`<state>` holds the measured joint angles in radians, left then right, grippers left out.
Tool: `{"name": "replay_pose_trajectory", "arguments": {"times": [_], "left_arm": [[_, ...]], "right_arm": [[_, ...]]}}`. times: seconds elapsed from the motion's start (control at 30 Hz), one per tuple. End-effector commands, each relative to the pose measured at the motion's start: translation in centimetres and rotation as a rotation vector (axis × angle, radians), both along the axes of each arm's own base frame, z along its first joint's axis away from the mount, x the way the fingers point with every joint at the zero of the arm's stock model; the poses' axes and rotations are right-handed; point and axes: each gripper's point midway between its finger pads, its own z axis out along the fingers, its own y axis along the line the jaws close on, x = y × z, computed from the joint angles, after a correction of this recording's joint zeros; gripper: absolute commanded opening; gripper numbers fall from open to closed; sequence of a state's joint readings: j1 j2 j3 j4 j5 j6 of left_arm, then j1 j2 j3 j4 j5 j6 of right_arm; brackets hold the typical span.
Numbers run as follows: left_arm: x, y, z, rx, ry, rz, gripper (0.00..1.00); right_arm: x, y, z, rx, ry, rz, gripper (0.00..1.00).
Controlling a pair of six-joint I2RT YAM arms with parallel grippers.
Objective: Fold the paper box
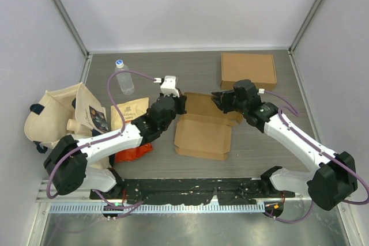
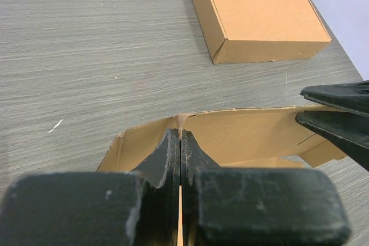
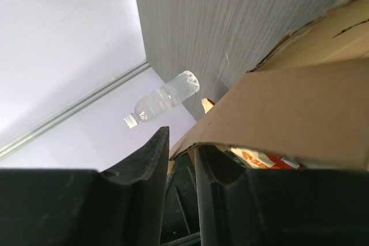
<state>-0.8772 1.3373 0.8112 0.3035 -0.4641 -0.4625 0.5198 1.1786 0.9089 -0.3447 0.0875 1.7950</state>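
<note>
The paper box [image 1: 202, 133] lies unfolded in the middle of the table, with its far walls raised. My left gripper [image 1: 180, 103] is at its far left corner. In the left wrist view the gripper [image 2: 180, 133] is shut on the upright edge of the brown wall [image 2: 242, 136], with a sliver of card between the pads. My right gripper [image 1: 218, 99] is at the far right flap. In the right wrist view its jaws [image 3: 181, 139] stand narrowly apart around the flap's corner [image 3: 288, 113]. The card rests against one finger and a gap shows beside the other.
A folded-up cardboard box [image 1: 248, 70] sits at the back right. A clear water bottle [image 1: 124, 79] stands at the back left. A cloth bag [image 1: 57, 113], a brown packet [image 1: 130, 113] and a red packet [image 1: 132, 152] lie on the left.
</note>
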Motion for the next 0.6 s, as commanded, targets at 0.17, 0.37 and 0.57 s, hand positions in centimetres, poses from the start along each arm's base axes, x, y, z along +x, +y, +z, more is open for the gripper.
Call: {"name": "replay_pose_trajectory", "arguments": {"times": [0.17,0.37,0.57], "left_arm": [[0.5,-0.9,1.8,-0.050,-0.060,-0.002,0.00],[-0.5,-0.7,1.1,-0.033,-0.024,-0.041,0.29],[-3.4,2.6,2.3,-0.064,0.052,-0.046,0.59]], "right_arm": [[1.1,0.7,0.1,0.045,-0.039,-0.022,0.15],[1.0,0.7,-1.0,0.013,-0.083,0.007,0.01],[0.3,-0.1,-2.1,0.019,-0.156,0.003,0.01]]}}
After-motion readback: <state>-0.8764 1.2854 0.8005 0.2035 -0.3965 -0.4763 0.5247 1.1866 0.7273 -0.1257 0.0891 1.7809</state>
